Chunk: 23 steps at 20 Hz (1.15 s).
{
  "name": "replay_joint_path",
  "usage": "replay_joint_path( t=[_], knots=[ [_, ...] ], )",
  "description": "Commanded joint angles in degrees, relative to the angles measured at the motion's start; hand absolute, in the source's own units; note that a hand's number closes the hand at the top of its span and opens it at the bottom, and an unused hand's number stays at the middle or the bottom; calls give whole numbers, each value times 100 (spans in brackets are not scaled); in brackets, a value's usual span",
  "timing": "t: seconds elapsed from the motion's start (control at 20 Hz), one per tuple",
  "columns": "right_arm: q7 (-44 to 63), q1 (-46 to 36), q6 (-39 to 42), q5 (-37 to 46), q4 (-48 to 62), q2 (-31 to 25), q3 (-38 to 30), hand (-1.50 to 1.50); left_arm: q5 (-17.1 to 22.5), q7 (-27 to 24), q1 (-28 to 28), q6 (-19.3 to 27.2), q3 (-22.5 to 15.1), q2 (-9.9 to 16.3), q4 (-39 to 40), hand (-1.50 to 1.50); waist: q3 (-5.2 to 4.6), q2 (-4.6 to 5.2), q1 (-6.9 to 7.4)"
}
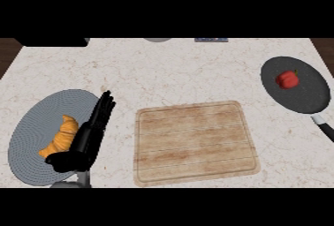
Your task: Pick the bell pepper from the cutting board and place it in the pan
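I see the bell pepper (pixel 287 80), red with a small stem, lying inside the pan (pixel 295 101) at the desk's (pixel 183 70) right edge, toward the far side. The pan is dark and round, and its handle (pixel 324 126) runs toward the near right. The cutting board (pixel 194 142) sits in the middle of the desk near the front edge, well apart from the pan, with nothing on it. Left of the board a grey plate (pixel 39 128) holds a croissant (pixel 60 137). My left hand (pixel 88 137) stands over the plate's right rim, fingers straight and pointing away, holding nothing. My right hand is out of view.
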Motion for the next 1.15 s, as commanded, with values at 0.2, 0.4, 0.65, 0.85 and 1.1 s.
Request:
replay_joint_path(
  t=[0.2, 0.4, 0.65, 0.85, 1.1],
  knots=[
    [-39, 618, 245, -416, -597, 68, 399, -150, -81, 57, -18, 23, -18, -86, -53, 0, -8, -23, -51],
    [-296, 794, -163, -368, -635, 322, 612, -150, 255, 306, -241, -253, 401, 196, -69, 0, -6, -17, -35],
    [72, 710, -68, -537, -577, -148, 697, -150, -216, 58, -114, 122, -7, -193, 34, 0, -5, -13, -30],
    [-113, 907, -216, -555, -706, 54, 975, -150, -114, 37, -20, -43, 81, -69, 69, 0, -5, -16, -32],
    [-263, 975, -995, -528, -1019, 232, 1060, -150, -160, 10, -299, 106, 31, -203, 305, 0, -6, -15, -44]
  ],
)
